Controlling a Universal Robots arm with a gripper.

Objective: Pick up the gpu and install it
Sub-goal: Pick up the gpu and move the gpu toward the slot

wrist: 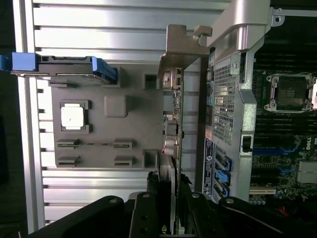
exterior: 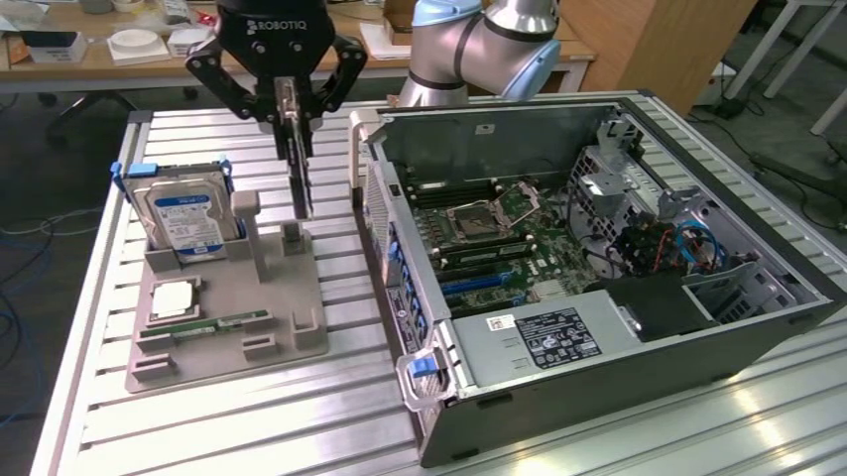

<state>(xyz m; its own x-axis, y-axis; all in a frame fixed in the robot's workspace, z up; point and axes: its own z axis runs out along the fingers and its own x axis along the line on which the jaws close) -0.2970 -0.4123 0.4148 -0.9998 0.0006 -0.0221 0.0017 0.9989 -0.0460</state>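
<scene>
The exterior camera stands high off the near edge of the slatted table [exterior: 198, 436]. It looks down and toward the far side, wide enough to take in the grey tray [exterior: 285, 297] on the exterior view's left and the open computer case [exterior: 636, 367] on its right. The wrist camera sits close above, facing straight down past the gripper [wrist: 168, 198] along the gpu [wrist: 176, 124] clamped in it. Both views share the tray, the hard drive [exterior: 188, 218] and part of the motherboard [exterior: 517, 238].
</scene>
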